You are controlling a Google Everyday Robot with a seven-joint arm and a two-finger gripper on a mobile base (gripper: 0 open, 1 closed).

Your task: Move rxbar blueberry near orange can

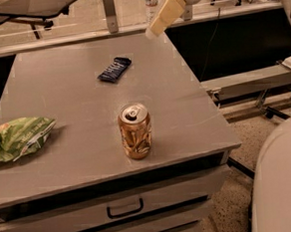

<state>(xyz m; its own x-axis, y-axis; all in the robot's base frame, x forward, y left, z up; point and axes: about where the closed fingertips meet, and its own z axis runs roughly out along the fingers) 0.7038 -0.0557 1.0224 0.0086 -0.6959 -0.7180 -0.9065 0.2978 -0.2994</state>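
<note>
The tool (154,30) hovers over the bench's (59,99) far edge, whether clenched or released I cannot tell; the rxbar blueberry (114,70) lies near that edge, well apart from the orange can (135,131); a poorly judged descent could skid the flat bar away.

I see my gripper (151,33) over the far edge of a grey flat-topped drawer cabinet (74,93); speckled floor (227,207) lies below-right of it.
</note>
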